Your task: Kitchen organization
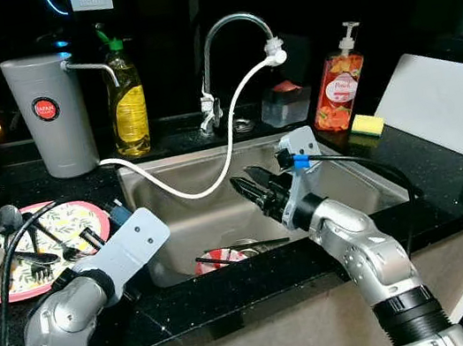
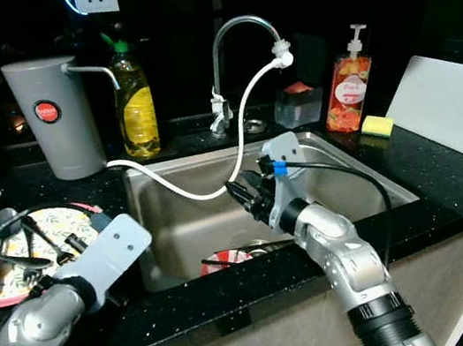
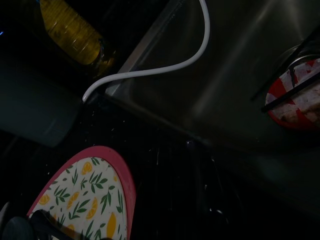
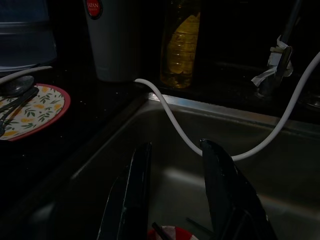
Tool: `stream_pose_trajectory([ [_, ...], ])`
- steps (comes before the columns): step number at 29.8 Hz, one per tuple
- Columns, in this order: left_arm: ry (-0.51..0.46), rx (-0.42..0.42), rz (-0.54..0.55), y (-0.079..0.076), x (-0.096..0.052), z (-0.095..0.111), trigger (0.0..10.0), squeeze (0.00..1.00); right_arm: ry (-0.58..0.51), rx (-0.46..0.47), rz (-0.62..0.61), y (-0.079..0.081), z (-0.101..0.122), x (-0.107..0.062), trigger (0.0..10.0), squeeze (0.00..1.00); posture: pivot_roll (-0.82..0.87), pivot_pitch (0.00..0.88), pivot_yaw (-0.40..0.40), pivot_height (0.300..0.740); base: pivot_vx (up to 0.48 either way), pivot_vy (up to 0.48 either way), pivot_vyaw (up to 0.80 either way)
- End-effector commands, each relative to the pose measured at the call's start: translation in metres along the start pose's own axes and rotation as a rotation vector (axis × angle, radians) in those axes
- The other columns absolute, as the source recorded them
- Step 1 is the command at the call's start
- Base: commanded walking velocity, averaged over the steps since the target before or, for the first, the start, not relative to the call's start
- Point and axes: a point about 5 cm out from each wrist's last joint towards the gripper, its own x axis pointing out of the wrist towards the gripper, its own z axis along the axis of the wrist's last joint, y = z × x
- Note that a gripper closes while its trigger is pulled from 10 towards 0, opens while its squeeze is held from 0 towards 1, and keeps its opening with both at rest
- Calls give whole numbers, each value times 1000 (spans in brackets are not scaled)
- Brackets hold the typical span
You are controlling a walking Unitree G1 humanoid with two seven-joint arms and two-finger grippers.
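A pink-rimmed plate with a lemon pattern (image 1: 73, 214) lies on the black counter left of the sink and carries several spoons and forks (image 1: 24, 245). My left gripper (image 1: 107, 231) hovers at the plate's right edge; its grey wrist plate hides the fingers. The steel sink (image 1: 187, 226) holds a red and white bowl (image 1: 220, 260) with dark sticks lying across it. My right gripper (image 4: 176, 146) hangs open over the middle of the sink, above the bowl, with nothing between its fingers.
A grey canister (image 1: 51, 115) and a yellow soap bottle (image 1: 127, 102) stand behind the plate. A white hose (image 1: 214, 176) runs from the faucet (image 1: 229, 30) across the sink. At the right stand an orange dispenser (image 1: 338, 91), a yellow sponge (image 1: 367, 125) and a white cutting board (image 1: 448, 103).
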Motion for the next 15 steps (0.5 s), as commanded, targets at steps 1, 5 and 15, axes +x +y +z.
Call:
stream_pose_trajectory([
  [1,9,-15,-30,-5,0,-4,10000,0,-10,6,-23,-5,1,-2,10000,0,99,48,-116,740,0,0,0],
  [5,9,-15,-30,-5,0,-4,10000,0,-10,6,-23,-5,1,-3,10000,0,99,48,-117,740,0,0,0],
  [15,8,-15,-30,-5,-1,-4,10000,0,-12,9,-21,-4,1,-3,10000,0,101,56,-114,740,0,0,0],
])
